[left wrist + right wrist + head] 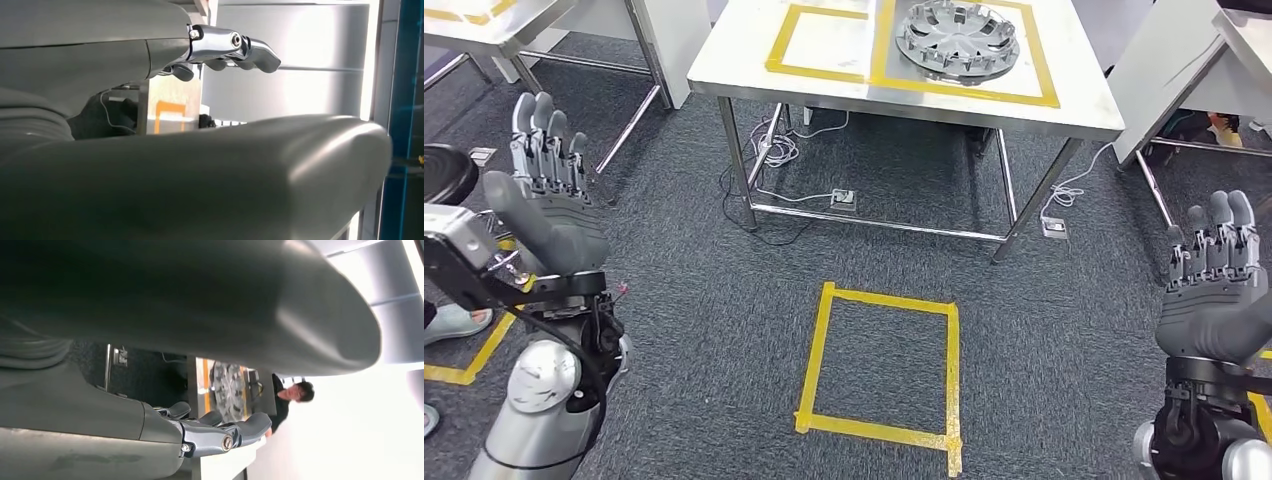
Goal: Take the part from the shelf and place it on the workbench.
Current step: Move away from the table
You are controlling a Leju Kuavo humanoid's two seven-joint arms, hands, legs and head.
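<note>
dark grey carpet [724, 300] underfoot, speckled, spread across the whole floor in the head view. steel workbench [824, 85] ahead on thin metal legs, pale top marked with two yellow tape frames [774, 45] side by side. more steel tables at the far left [484, 25] and far right [1174, 70], partly cut off by the edges. yellow tape square [879, 365] stuck on the carpet in front of the workbench, well apart from its legs. silver wheel cover [957, 40], the part, flat on the workbench top inside the right-hand tape frame, spokes up, touched by neither hand. white cables [779, 150] looped on the floor under the workbench, near a small floor socket [843, 198]; another socket [1054, 226] just beside the right front leg. left hand [544, 190] raised at the left side, palm grey, light grey fingers straight and apart, nothing in it; thick grey thumb [200, 175] large across the left wrist view with chrome-tipped fingers [235, 45] above. right hand [1214, 270] raised at the right side, fingers likewise extended and apart, nothing held; seen again in the right wrist view [220, 435], with the wheel cover [227, 392] on the bench beyond it and a person in dark clothing [292, 395] behind the workbench. sandalled foot [454, 322] of someone at the left edge, beside a yellow floor line.
</note>
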